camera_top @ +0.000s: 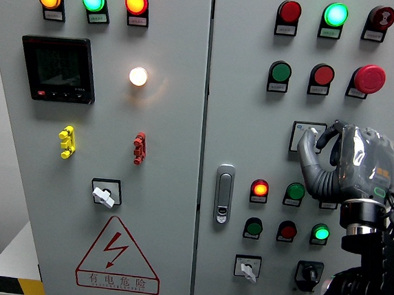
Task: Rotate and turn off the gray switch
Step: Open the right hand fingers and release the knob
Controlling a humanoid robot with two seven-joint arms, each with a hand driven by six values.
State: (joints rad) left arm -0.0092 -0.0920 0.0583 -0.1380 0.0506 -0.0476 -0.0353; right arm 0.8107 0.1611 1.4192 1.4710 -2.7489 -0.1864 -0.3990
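The right hand (340, 163) is raised against the right panel (255, 111), its fingers (309, 147) curled over a square-plated switch (300, 134) at about 3 o'clock in view. It appears to pinch the knob for a twist, but the palm hides the contact, so I cannot tell. Two other gray switches sit lower: one (104, 195) at 8 o'clock, another (247, 268) at 5 o'clock. No left hand shows.
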